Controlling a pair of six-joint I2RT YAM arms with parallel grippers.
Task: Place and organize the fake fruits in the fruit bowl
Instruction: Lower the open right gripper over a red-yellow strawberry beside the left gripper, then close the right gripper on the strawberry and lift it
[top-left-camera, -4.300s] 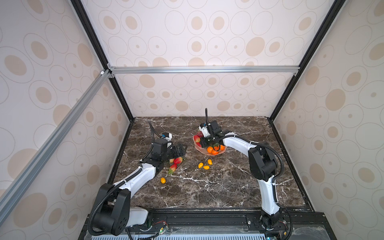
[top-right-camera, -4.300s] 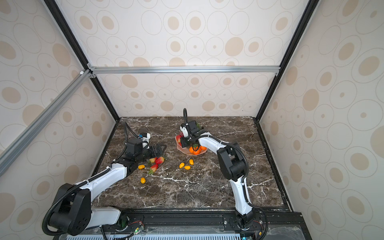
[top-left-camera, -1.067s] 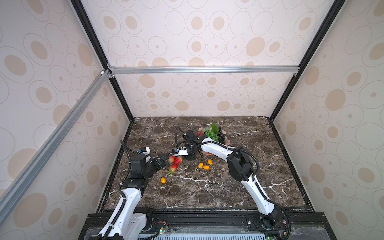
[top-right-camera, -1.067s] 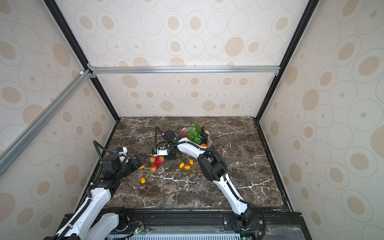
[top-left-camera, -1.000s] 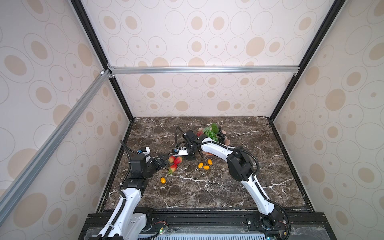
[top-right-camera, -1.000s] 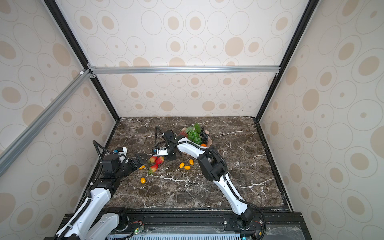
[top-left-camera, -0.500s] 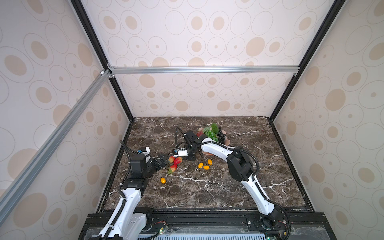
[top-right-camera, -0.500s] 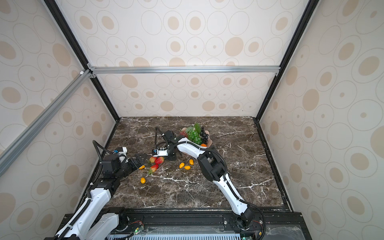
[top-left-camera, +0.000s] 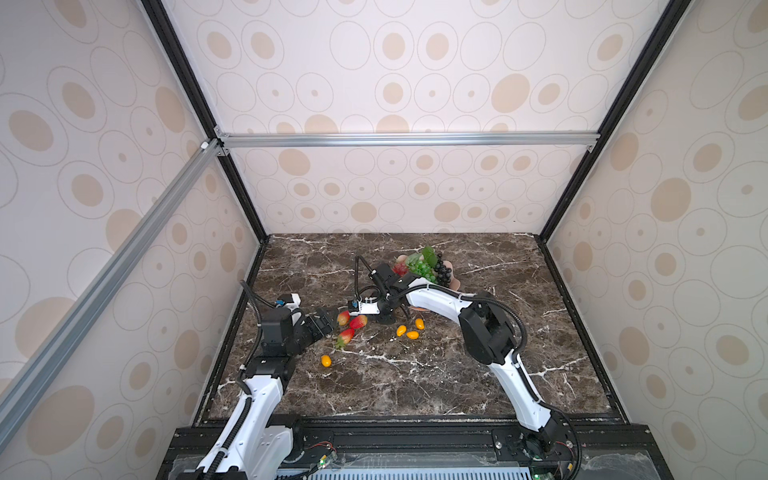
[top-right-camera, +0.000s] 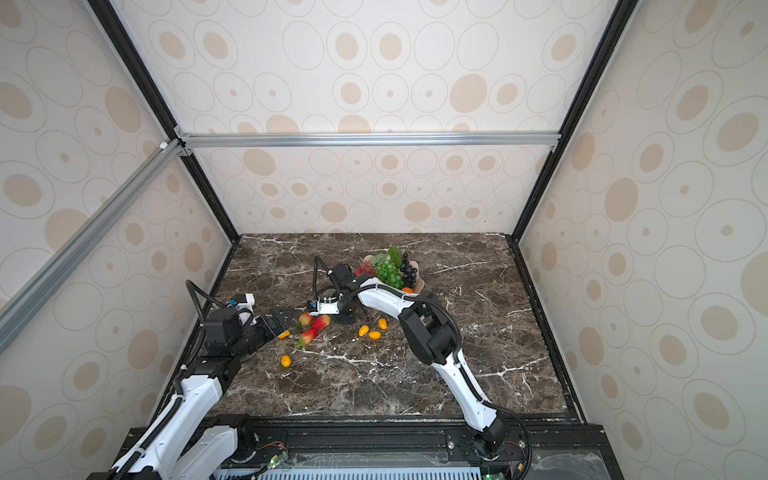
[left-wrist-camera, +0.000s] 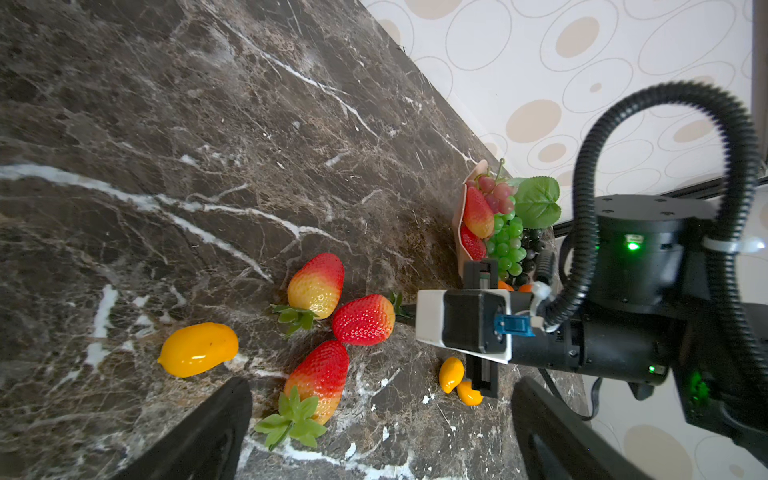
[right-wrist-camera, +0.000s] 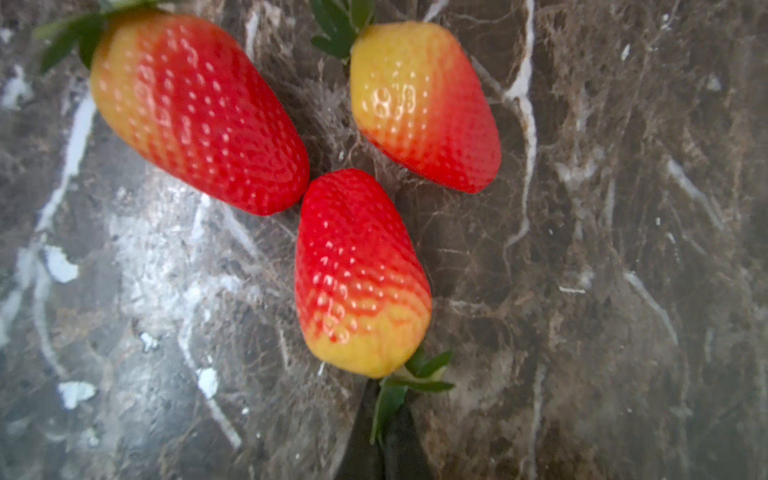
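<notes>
- Pale pink fruit bowl (top-left-camera: 456, 284) sits toward the far side of the marble tabletop (top-left-camera: 395, 382), a little right of centre.
- Piled in it are green grapes (top-left-camera: 424, 271), black grapes (top-left-camera: 443, 270) and red grapes (left-wrist-camera: 496, 193). Two bowl strawberries (left-wrist-camera: 478, 212) lie along its left edge, and a sliver of orange tangerine (top-right-camera: 407, 290) shows at the near rim.
- Three loose strawberries lie left of the bowl and nearer, in a tight cluster with tips almost meeting.
- The middle strawberry (right-wrist-camera: 361, 274) is full red, with its cap turned right.
- The yellowish strawberry (top-left-camera: 343, 318) lies just left of it, and the third strawberry (top-left-camera: 346, 336) lies just nearer.
- Right gripper (right-wrist-camera: 388, 419) is low at the table. Its jaws are closed, pinching the green leafy cap of the middle strawberry, and the fruit lies on the marble.
- Three yellow-orange ovals (top-left-camera: 412, 334) are grouped just right of that gripper and slightly nearer. A single oval (top-left-camera: 326, 360) lies nearer and to the left, well apart from them. A fifth oval (top-right-camera: 283, 333) lies just beside the left gripper's tips.
- Left gripper (top-left-camera: 325, 322) is just left of the cluster and points at it. Its jaws are spread wide with nothing between them.
</notes>
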